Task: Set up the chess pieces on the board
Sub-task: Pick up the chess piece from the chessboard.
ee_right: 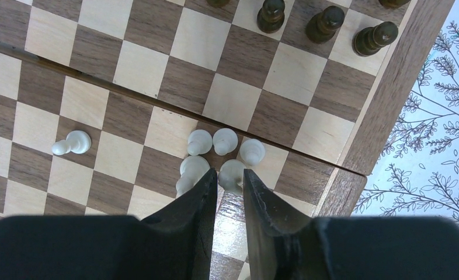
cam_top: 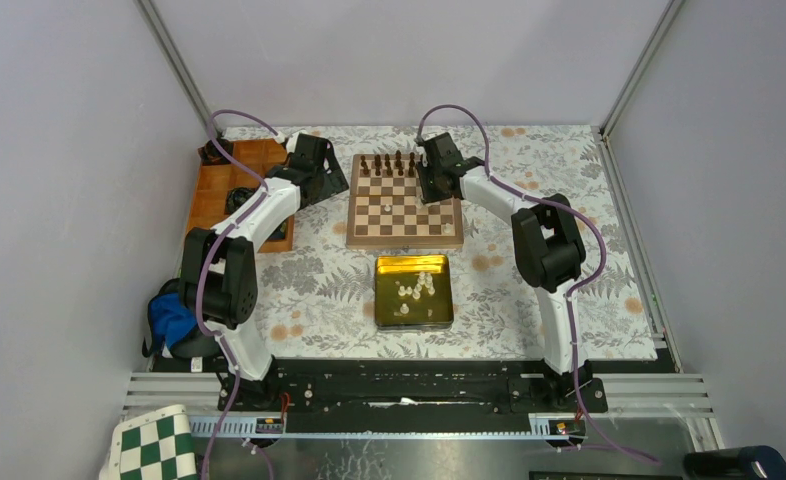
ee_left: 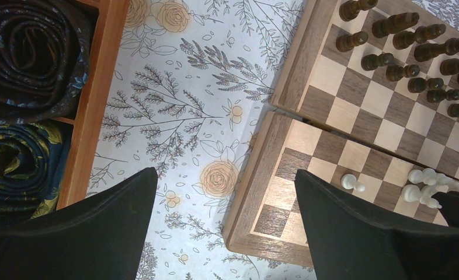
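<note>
The board (cam_top: 405,238) lies at the back middle of the table, with dark brown pieces (cam_top: 389,163) along its far rows. My right gripper (ee_right: 229,175) hovers over the board's right side, its fingers closed on a cream-white chess piece (ee_right: 232,173) in a cluster of several white pieces (ee_right: 224,142). One white piece (ee_right: 72,143) lies apart to the left. More white pieces (cam_top: 419,288) sit in a gold tin (cam_top: 384,310). My left gripper (ee_left: 227,233) is open and empty above the floral mat and the board's left rim (ee_left: 285,70).
An orange wooden compartment tray (cam_top: 209,190) holding rolled dark cloths (ee_left: 28,52) stands left of the board. A blue cloth (cam_top: 169,315) lies by the left arm's base. A green-and-white checkered mat (cam_top: 154,445) sits off the table at the near left.
</note>
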Tool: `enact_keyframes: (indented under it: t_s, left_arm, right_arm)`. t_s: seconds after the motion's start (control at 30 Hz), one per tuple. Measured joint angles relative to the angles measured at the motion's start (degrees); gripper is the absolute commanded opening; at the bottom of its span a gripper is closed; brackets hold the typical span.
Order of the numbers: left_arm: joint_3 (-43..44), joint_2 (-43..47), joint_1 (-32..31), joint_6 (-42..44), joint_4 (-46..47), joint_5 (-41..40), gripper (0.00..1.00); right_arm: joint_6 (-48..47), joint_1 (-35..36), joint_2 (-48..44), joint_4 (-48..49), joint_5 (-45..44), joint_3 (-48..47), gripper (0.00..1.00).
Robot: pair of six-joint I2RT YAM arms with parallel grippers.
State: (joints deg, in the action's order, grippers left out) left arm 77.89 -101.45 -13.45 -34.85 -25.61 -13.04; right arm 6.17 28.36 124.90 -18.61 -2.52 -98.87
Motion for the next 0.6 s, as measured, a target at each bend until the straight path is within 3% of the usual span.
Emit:
enact_keyframes:
  t_s: [0.17,0.37,0.6]
  left_arm:
    - [0.0,0.0,0.0,0.0,0.0,0.0,0.95]
    - [0.0,0.0,0.0,0.0,0.0,0.0,0.95]
    - [0.0,0.0,0.0,0.0,0.0,0.0,0.95]
  right_arm:
    - [0.0,0.0,0.0,0.0,0.0,0.4,0.25]
    - [-0.3,0.0,0.0,0.0,-0.1,0.5,0.11]
    - [-0.4,0.0,-0.1,0.6,-0.6,1.0,0.08]
